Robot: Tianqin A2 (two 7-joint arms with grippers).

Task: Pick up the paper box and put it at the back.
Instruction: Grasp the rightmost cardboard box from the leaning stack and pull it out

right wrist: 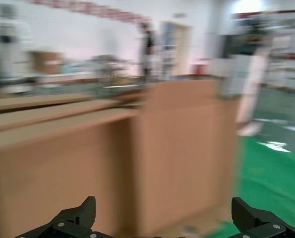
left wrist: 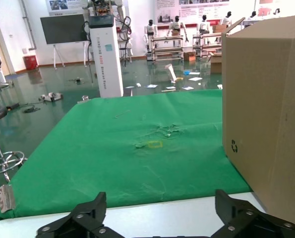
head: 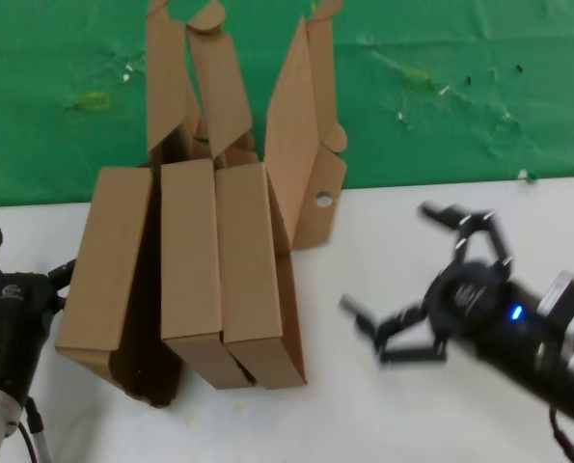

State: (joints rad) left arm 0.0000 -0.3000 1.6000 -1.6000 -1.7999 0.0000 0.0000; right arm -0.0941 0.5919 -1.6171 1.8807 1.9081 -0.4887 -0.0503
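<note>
Fingers on your right gripper (head: 412, 289) were spread wide and held nothing; it hovered above the white tabletop (head: 441, 424), near the row of cartons but apart from them. Its wrist camera looked across at their brown walls, and the 2 black fingertips (right wrist: 73, 218) stood far apart at the edge of that view.

Your left gripper (head: 21, 265) sat parked at the left edge of the table, just beside the leftmost carton. Its fingers (left wrist: 83, 220) were also wide apart and empty.

You had 3 open brown cardboard boxes (head: 185, 270) standing side by side on the table. Behind and to the right of them stuck out the rightmost box's open lid, with a small round hole in its flap. It leaned at the boundary where the tabletop met the green cloth backdrop (head: 460, 106). The left wrist view showed that cloth stretching away, with a carton wall (left wrist: 266, 114) close on one side.

Judging from this, you had not grasped anything yet. The boxes already stood close to the back, so I cannot tell whether the placement counted as done. If not, the approach, the grasp, the lift and the set-down all remained.
</note>
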